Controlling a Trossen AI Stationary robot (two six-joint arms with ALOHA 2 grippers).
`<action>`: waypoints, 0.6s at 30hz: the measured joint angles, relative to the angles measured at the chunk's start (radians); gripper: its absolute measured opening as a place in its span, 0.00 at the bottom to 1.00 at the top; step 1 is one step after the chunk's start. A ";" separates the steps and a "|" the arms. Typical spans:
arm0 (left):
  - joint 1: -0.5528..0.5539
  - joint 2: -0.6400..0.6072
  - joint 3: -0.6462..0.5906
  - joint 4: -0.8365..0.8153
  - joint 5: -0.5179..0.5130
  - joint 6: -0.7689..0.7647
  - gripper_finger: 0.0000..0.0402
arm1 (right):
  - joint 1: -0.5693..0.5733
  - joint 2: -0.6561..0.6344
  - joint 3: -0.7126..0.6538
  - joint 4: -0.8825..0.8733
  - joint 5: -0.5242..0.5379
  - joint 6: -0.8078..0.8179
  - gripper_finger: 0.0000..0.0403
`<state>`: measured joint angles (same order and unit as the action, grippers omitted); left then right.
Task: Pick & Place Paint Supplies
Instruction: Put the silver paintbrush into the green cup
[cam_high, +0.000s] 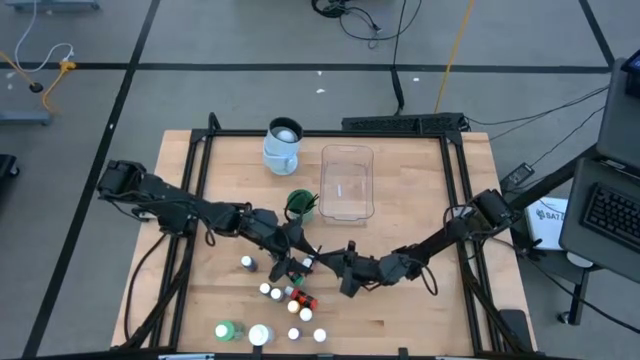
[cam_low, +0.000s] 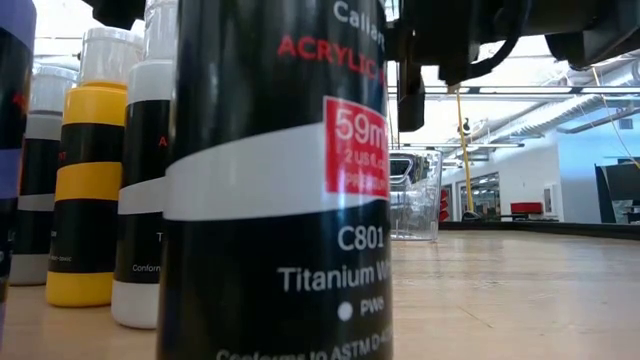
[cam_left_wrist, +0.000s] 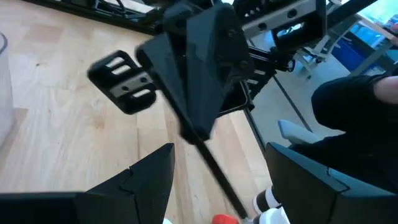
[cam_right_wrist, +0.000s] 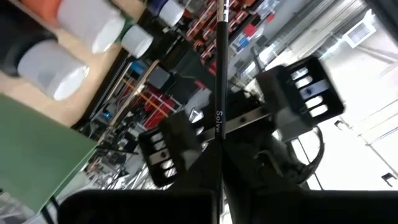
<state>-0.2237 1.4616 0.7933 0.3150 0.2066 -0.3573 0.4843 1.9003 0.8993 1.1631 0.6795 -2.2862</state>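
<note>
Brush (cam_right_wrist: 219, 81) handover under way beside the bottle cluster (cam_high: 290, 300): right gripper (cam_high: 347, 283) clamped on its handle, left gripper (cam_high: 300, 262) fingers wide, empty; next, close left on brush

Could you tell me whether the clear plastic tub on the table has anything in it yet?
Empty, it seems: in the high view the clear tub shows only bare wood through its bottom, and the paint bottles stand on the table outside it.

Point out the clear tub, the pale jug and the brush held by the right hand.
clear tub (cam_high: 347, 183): high view, its floor.
pale jug (cam_high: 281, 148): high view, its body.
brush (cam_right_wrist: 219, 93): right wrist view, its dark handle.
</note>
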 joint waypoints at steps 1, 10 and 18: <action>0.001 0.000 0.000 0.000 -0.003 0.000 0.64 | 0.000 0.000 0.000 0.000 -0.001 0.000 0.00; 0.007 0.000 0.000 0.003 -0.011 -0.031 0.64 | -0.028 0.000 0.000 -0.001 -0.026 0.008 0.00; 0.017 0.000 0.000 0.006 -0.046 -0.015 0.42 | -0.047 0.000 0.000 -0.001 -0.027 0.029 0.00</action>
<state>-0.2063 1.4612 0.7929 0.3206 0.1609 -0.3727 0.4377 1.9003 0.8993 1.1622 0.6529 -2.2575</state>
